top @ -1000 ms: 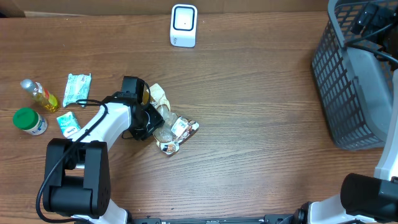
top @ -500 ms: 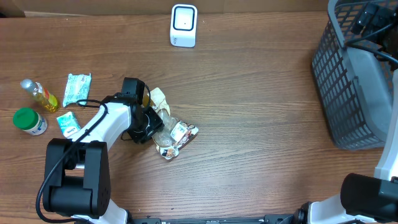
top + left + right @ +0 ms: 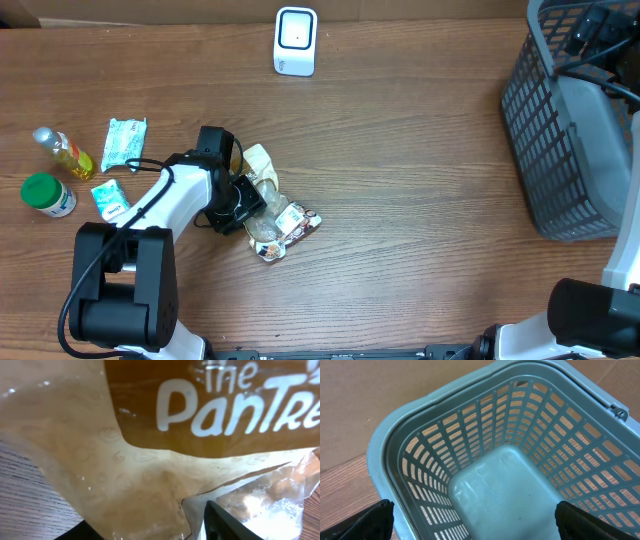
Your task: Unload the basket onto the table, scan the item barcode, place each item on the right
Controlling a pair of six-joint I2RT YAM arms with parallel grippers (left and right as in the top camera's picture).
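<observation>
A crumpled snack bag [image 3: 277, 216], tan and clear with a brown printed band, lies on the wooden table left of centre. It fills the left wrist view [image 3: 150, 455]. My left gripper [image 3: 243, 201] is low over the bag's left end. Its dark fingers [image 3: 230, 525] stand apart on either side of the tan plastic, and the jaws look open around it. No barcode shows. The white scanner [image 3: 295, 41] stands at the back edge. My right gripper [image 3: 475, 522] hangs open over the grey basket [image 3: 385, 455], nothing between its fingers.
At the far left are a small oil bottle [image 3: 63, 152], a green-lidded jar [image 3: 47, 194] and two white-green packets [image 3: 124, 143] [image 3: 110, 200]. The grey basket [image 3: 530, 120] sits at the right edge, with the right arm [image 3: 590, 30] above it.
The snack bag has shifted slightly down and left under the left gripper, whose jaws have widened. The right arm has not moved.
</observation>
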